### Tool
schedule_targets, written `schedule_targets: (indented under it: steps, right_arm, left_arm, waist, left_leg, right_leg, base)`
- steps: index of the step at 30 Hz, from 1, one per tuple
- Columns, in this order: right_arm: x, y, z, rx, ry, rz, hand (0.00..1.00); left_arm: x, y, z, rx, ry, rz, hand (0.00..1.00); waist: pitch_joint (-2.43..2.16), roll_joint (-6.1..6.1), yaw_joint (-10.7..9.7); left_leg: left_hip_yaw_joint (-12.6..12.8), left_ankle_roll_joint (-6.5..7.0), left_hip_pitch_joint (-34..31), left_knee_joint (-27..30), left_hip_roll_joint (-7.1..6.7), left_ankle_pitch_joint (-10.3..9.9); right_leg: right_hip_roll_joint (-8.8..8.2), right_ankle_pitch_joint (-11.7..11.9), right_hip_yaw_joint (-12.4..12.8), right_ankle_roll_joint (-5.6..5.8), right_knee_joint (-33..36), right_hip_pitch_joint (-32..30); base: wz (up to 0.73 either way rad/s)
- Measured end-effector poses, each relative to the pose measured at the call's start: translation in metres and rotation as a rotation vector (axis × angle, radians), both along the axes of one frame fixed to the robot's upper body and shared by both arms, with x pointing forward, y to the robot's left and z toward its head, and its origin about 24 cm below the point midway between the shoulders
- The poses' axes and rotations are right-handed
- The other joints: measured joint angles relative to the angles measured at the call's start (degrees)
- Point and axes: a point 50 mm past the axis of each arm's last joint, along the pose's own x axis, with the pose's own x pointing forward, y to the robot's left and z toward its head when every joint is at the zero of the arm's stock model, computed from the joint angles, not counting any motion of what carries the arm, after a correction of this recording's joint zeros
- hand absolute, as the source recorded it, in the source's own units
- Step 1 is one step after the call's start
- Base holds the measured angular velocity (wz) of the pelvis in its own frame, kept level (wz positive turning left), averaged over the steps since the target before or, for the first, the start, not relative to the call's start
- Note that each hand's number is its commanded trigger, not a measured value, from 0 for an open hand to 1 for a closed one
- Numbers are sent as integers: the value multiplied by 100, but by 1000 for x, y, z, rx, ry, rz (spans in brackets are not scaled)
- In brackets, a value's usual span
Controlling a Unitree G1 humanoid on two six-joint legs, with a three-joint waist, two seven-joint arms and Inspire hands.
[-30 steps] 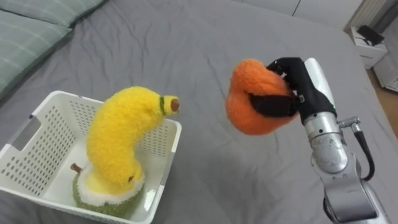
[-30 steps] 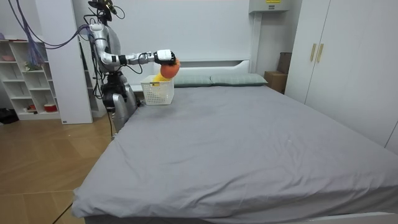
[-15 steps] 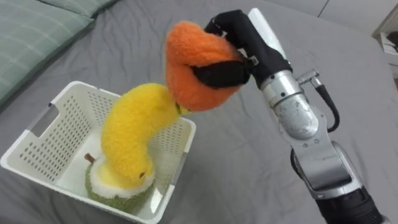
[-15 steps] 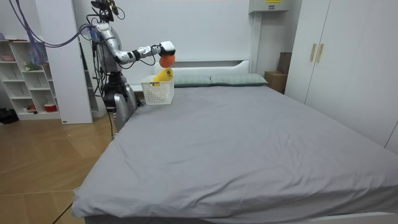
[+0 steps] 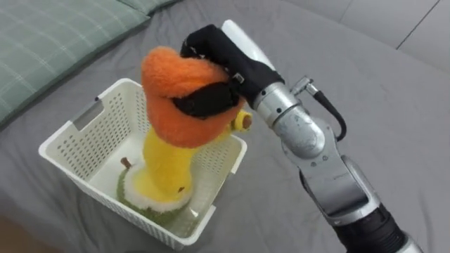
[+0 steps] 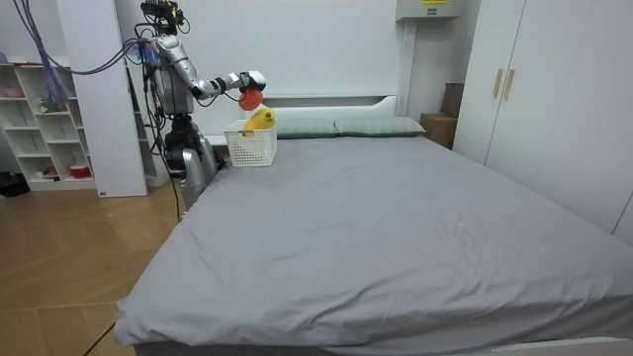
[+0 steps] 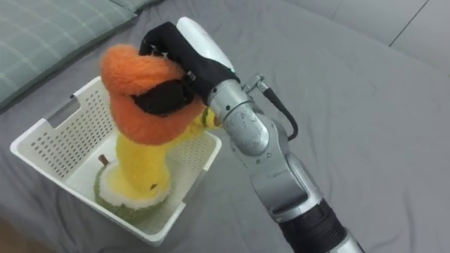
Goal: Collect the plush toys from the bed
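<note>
Grips the soft round orange plush toy [image 5: 184,95] tight in the black right hand [image 5: 223,57], fingers and thumb curled round it. Holds it up in the air, right over the white plastic basket with little holes [image 5: 74,151]. A second ago, out to the right over the bare grey bed sheet [image 5: 373,84]. Now, up and across to the left, over the basket.

Hangs just above the tall yellow plush banana [image 5: 163,169] standing in the basket. Hard to tell if touching it or not. Under the banana, down on the basket floor, a round green and white plush fruit [image 5: 144,205]. Past the basket, on the far left, a green checked pillow [image 5: 56,31].

From across the room: stands at the head corner of the bed, on the room view's left, with the arm reaching out over the basket.

Looks like the carrying part is nearly done. Not yet let go, so not yet in the basket. Most likely needs only to open the hand and drop the toy in. Not much room beside the banana, so could bounce off and roll back onto the bed. Safer to aim for the emptier left side of the basket.
</note>
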Motion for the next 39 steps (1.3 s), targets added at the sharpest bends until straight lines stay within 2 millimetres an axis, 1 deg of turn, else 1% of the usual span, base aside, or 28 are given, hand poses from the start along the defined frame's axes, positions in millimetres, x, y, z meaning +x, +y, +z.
schedule_targets:
  steps: [2, 3, 5, 6, 7, 10, 11, 13, 14, 15, 16, 17, 18, 19, 20, 21, 24, 29, 33, 39]
  right_arm:
    - [0, 5, -1, -2, 14, 17, 100]
    - [0, 9, -1, -13, 15, 28, 100]
    - [3, 13, -1, -20, 24, 31, 100]
    - [5, 15, -1, -22, 36, 25, 100]
    - [6, 17, -3, -24, 50, 27, 100]
    - [9, 18, -7, -38, 76, 29, 100]
    - [10, 18, -11, -48, 88, 28, 100]
    - [12, 19, -20, -65, 124, 21, 100]
    - [14, 20, -24, -71, 139, 14, 87]
    - [16, 20, -33, -81, 174, -5, 65]
    - [18, 19, -41, -90, 200, -26, 54]
    - [19, 19, -44, -96, 206, -36, 23]
    - [20, 17, -47, -108, 206, -51, 0]
    - [21, 16, -48, -113, 201, -61, 0]
    - [22, 15, -49, -122, 189, -81, 0]
    - [22, 14, -49, -136, 173, -97, 0]
    - [23, 13, -48, -136, 147, -124, 0]
    - [24, 12, -48, -126, 133, -153, 0]
    - [26, 9, -55, -139, 147, -165, 0]
    - [28, 4, -62, -152, 158, -174, 0]
  left_arm:
    - [2, 0, 0, 1, -2, -3, 0]
    - [2, 0, 1, 0, -2, -4, 0]
    - [5, 0, 1, -3, -8, -2, 0]
    - [8, 1, 2, 0, -13, -4, 0]
    - [9, 1, 2, 0, -14, -5, 0]
    - [11, 0, 2, -4, -7, -9, 0]
    - [11, 0, 2, -5, -3, -10, 0]
    - [11, -1, 1, -8, 2, -13, 0]
    - [11, -2, 1, -9, 2, -14, 0]
    - [10, -4, 1, -15, 4, -13, 0]
    - [10, -5, 0, -18, 4, -14, 0]
    - [11, -7, 0, -22, 4, -14, 0]
    - [11, -9, 0, -27, 3, -14, 0]
    - [11, -9, 0, -27, 3, -13, 0]
    - [11, -9, 0, -27, 1, -14, 0]
    - [12, -9, 1, -27, -3, -15, 0]
    - [14, -11, 1, -31, -12, -17, 0]
    - [14, -11, 1, -32, -13, -14, 0]
    - [13, -10, 1, -31, -12, -16, 0]
    - [13, -12, 1, -32, -11, -19, 0]
  waist:
    - [11, -45, 8]
    - [25, -70, 6]
    - [44, -119, 29]
    - [45, -158, 45]
    - [43, -183, 108]
    - [41, -196, 236]
    - [41, -203, 299]
    - [46, -226, 336]
    - [49, -230, 335]
    - [51, -231, 343]
    - [54, -238, 370]
    - [56, -247, 374]
    - [61, -255, 403]
    - [67, -261, 412]
    - [97, -246, 436]
    - [96, -267, 450]
    - [94, -276, 471]
    - [97, -272, 469]
    - [97, -272, 468]
    - [124, -236, 455]
  left_leg:
    - [-99, -3, -45, 14, -25, 18]
    - [-152, -1, -74, 14, -50, 40]
    - [-230, 1, -122, 14, -81, 67]
    - [-264, -4, -155, 24, -86, 76]
    - [-289, -8, -164, 26, -87, 79]
    - [-327, -7, -171, 27, -96, 80]
    - [-351, -7, -175, 27, -100, 79]
    - [-451, -15, -246, 77, -116, 84]
    - [-480, -18, -253, 90, -123, 88]
    - [-537, -20, -279, 103, -139, 104]
    - [-560, -17, -300, 102, -157, 121]
    - [-570, -15, -305, 102, -166, 125]
    - [-601, -14, -333, 103, -181, 127]
    - [-612, -14, -341, 103, -186, 129]
    - [-633, -16, -355, 106, -190, 131]
    - [-656, -19, -363, 107, -195, 135]
    - [-714, -15, -387, 109, -220, 156]
    - [-747, 1, -403, 109, -252, 179]
    - [-786, 4, -442, 131, -265, 182]
    - [-823, 2, -483, 194, -273, 181]
  right_leg:
    - [-15, 0, -85, 0, -5, 0]
    - [-31, -2, -147, 3, -24, -1]
    - [-38, -2, -153, 4, -69, -2]
    - [-37, -2, -163, 4, -76, -15]
    - [-35, -2, -189, 4, -79, -15]
    - [-38, -2, -215, 4, -81, -8]
    - [-37, -2, -217, 4, -84, -8]
    - [-40, -7, -234, 11, -93, -25]
    - [-49, -9, -292, 14, -97, -26]
    - [-61, -12, -372, 19, -96, -23]
    - [-81, -20, -439, 31, -95, -25]
    - [-87, -24, -459, 38, -94, -25]
    - [-96, -25, -472, 39, -93, -27]
    - [-101, -25, -481, 39, -90, -28]
    - [-101, -25, -500, 39, -85, -28]
    - [-103, -25, -525, 39, -84, -28]
    - [-121, -26, -618, 41, -84, -27]
    - [-141, -28, -618, 45, -83, -27]
    - [-147, -29, -642, 47, -84, -41]
    - [-141, -29, -631, 47, -83, -61]
  base:
    - [25]
    - [20]
    - [22]
    - [21]
    - [12]
    - [7]
    - [13]
    - [23]
    - [25]
    - [23]
    - [19]
    - [14]
    - [10]
    - [12]
    - [10]
    - [11]
    - [12]
    - [4]
    - [5]
    - [4]
